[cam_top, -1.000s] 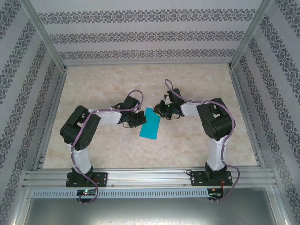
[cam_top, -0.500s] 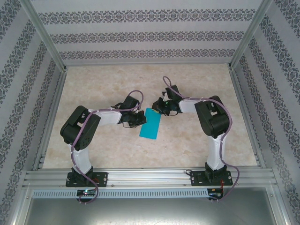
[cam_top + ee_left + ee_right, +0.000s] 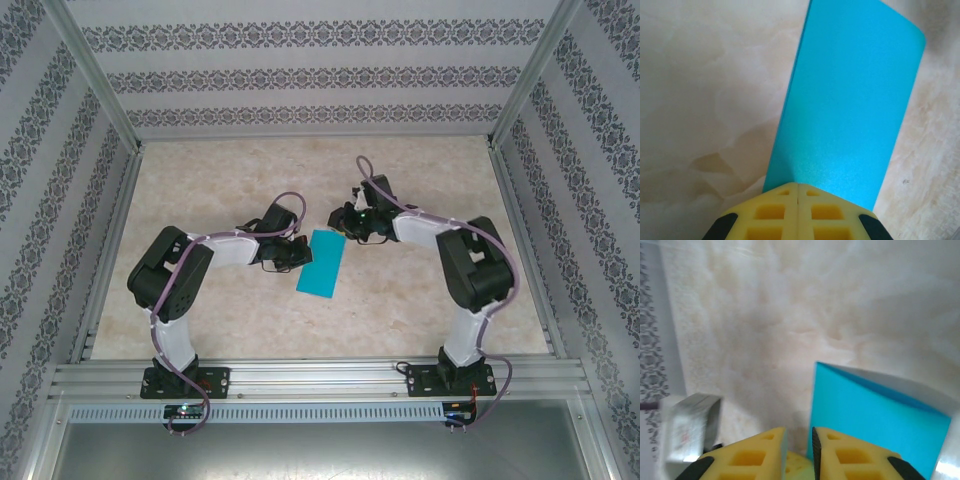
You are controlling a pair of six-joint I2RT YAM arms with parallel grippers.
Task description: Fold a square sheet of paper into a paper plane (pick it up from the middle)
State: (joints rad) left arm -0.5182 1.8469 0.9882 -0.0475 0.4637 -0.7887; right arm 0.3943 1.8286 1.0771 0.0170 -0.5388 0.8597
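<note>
The square sheet of paper [image 3: 322, 264] is teal-blue and lies on the table folded into a narrow rectangle, not shaped as a paper plane. My left gripper [image 3: 299, 256] rests on its left long edge. In the left wrist view the yellow fingertips [image 3: 798, 186] meet with no gap and sit on top of the sheet [image 3: 847, 100], which stretches flat away from them. My right gripper [image 3: 342, 222] hovers just off the sheet's far corner. Its jaws [image 3: 799, 432] stand slightly apart with nothing between them. The sheet [image 3: 875, 415] lies beside the right finger, its upper layer lifted a little.
The marble-patterned table [image 3: 230, 180] has patterned walls on three sides and metal frame posts at its corners. An aluminium rail [image 3: 320, 378] carrying both arm bases runs along the near edge. A blurred grey block [image 3: 690, 427] sits left of the right fingers.
My right gripper has come off the sheet's far corner and drawn back toward the rear, its jaws parting slightly and its elbow swinging right. The left gripper and the sheet have stayed put.
</note>
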